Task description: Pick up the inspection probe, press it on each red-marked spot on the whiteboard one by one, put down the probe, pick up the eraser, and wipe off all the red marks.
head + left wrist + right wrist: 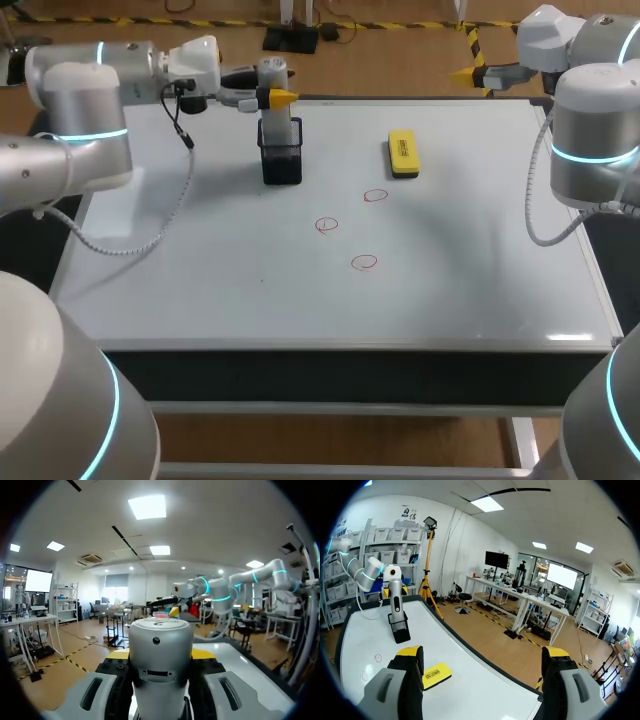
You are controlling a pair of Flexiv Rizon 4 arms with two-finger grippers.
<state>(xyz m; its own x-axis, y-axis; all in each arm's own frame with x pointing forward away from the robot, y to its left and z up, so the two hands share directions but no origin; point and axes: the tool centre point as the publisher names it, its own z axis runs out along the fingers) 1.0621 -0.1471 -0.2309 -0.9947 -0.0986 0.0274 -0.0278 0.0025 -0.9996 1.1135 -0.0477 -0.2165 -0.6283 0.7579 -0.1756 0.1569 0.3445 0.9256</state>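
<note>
Head view, left tool clamping inspection probe (upright in holder)

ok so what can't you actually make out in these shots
- probe lower end: in the head view it is sunk in the black holder; in the left wrist view it is cut off by the picture's edge.
- red marks: the left wrist view shows none, as the probe blocks most of the whiteboard; the right wrist view shows only two, too small to read.
- eraser: in the right wrist view, one end is behind the right gripper.
</note>
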